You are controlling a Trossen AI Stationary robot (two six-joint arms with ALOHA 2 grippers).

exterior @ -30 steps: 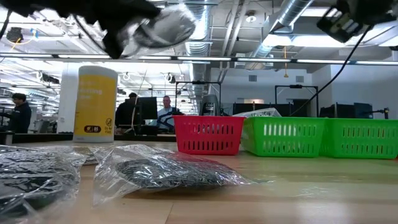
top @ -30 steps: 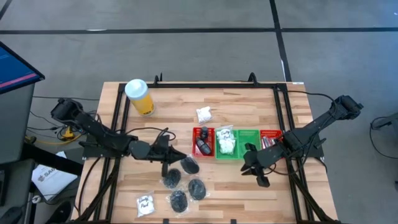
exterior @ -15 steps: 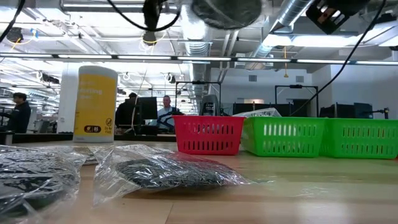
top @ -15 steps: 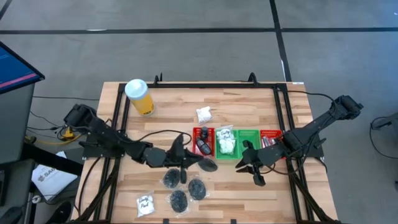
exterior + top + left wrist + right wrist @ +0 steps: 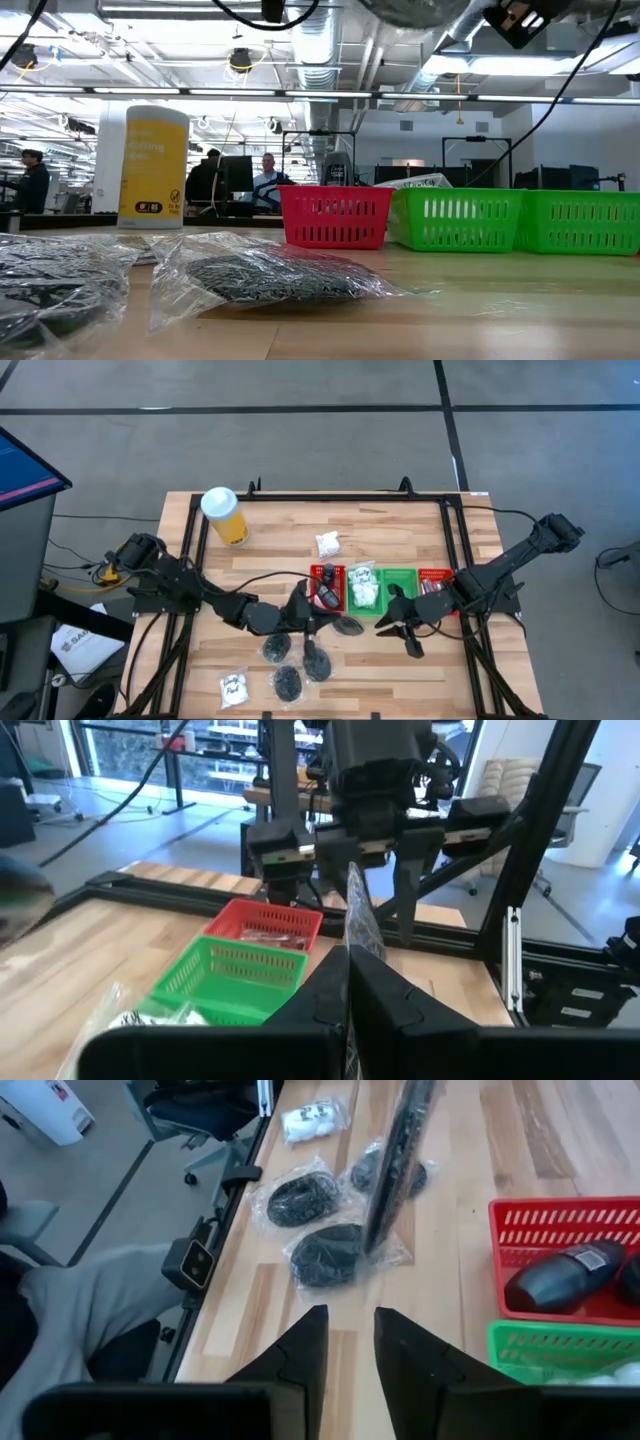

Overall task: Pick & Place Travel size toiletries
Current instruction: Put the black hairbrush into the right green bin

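The left gripper [image 5: 322,622] has its fingers pressed together on the edge of a clear bag of black pieces [image 5: 345,626], which it holds above the table just in front of the red tray [image 5: 313,573]; in the left wrist view a sliver of crinkled clear plastic [image 5: 360,925] stands up from between the closed fingertips. The right gripper [image 5: 398,628] hovers close by, in front of the green tray [image 5: 400,574], its two fingers [image 5: 300,1350] parted by a narrow gap and holding nothing. Between the two, the bag hangs in the air — no part of it touches the wood. Further out, three more clear bags of black pieces [image 5: 276,648] lie on the table [image 5: 400,530] near its front edge, with a white sachet [image 5: 234,688] beside them and another white sachet [image 5: 327,543] behind the trays. The red tray holds dark rounded items [image 5: 560,1277], the green one white packets [image 5: 364,590]. A yellow cylinder with a white lid [image 5: 224,515] stands at the far left corner.
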